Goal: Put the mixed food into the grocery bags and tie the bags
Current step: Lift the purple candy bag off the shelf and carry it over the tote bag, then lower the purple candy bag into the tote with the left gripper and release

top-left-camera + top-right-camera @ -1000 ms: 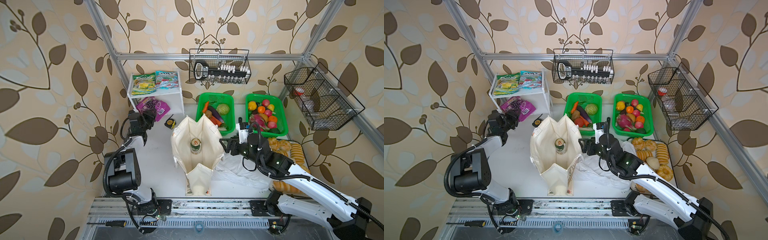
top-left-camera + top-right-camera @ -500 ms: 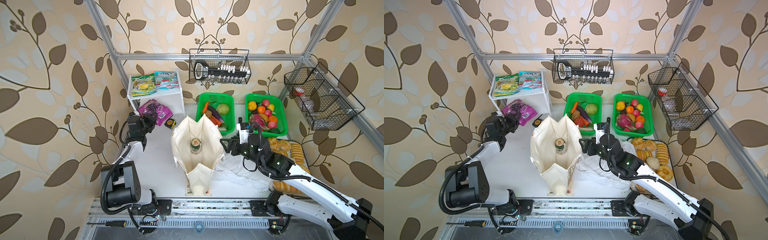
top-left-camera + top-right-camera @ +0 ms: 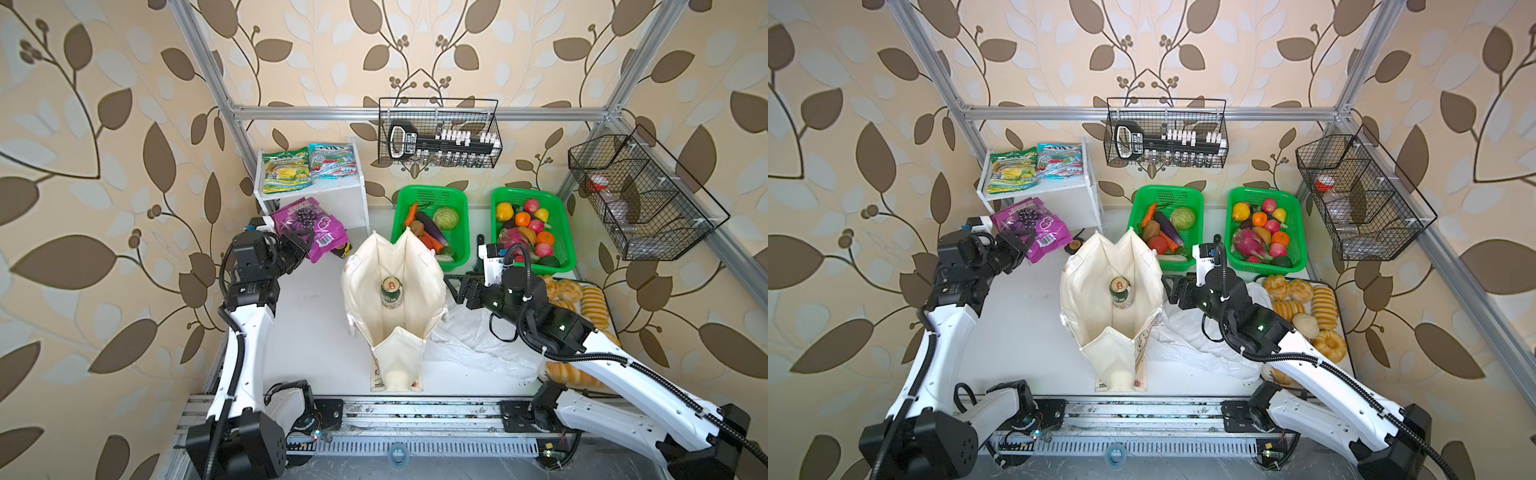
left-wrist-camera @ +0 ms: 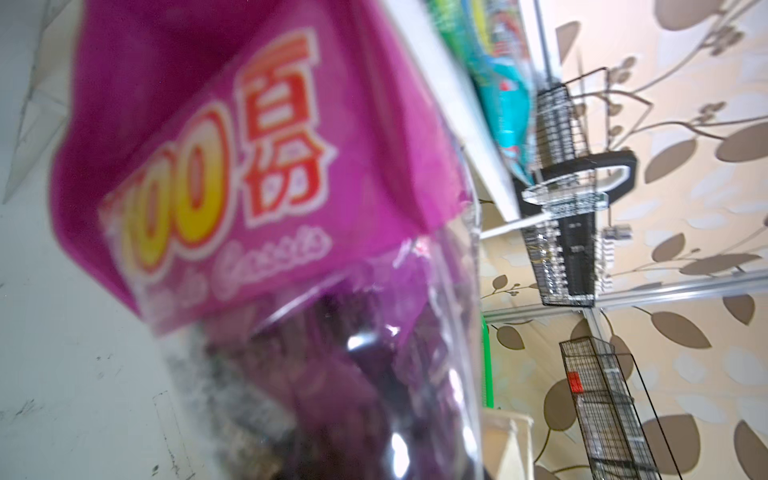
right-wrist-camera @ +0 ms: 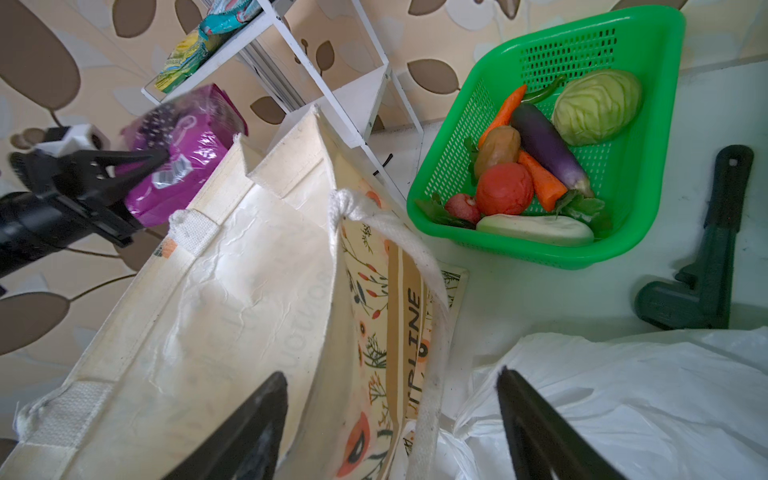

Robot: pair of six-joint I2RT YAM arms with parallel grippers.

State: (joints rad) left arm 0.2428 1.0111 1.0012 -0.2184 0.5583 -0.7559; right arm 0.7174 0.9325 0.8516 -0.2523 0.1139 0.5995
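Note:
My left gripper (image 3: 305,249) (image 3: 1026,246) (image 5: 154,160) is shut on the corner of the purple grape-print pouch (image 3: 309,222) (image 3: 1030,224) (image 4: 249,208) in front of the white shelf. The cream canvas tote (image 3: 395,332) (image 3: 1100,328) (image 5: 232,291) stands open mid-table with the green drink can (image 3: 390,293) (image 3: 1120,293) inside. My right gripper (image 3: 451,286) (image 3: 1169,286) (image 5: 390,378) is open, its fingers either side of the tote's right wall and handle. The white plastic bag (image 3: 469,345) (image 5: 623,395) lies beside it. The teal-and-red packet (image 3: 332,160) is on the shelf. Cabbage (image 5: 596,106), potato (image 5: 496,149) and tomato (image 5: 504,189) lie in a basket.
Two green mesh baskets (image 3: 432,193) (image 3: 528,195) stand at the back, bread rolls (image 3: 582,299) at the right. A yellow-green packet (image 3: 286,174) lies on the white shelf (image 3: 357,195). A black tool (image 5: 715,249) lies on the table. Wire baskets (image 3: 440,133) hang on the frame.
My left gripper has closed on the pouch and drawn it slightly toward the front, tilting it up. The right arm and the tote have not moved.

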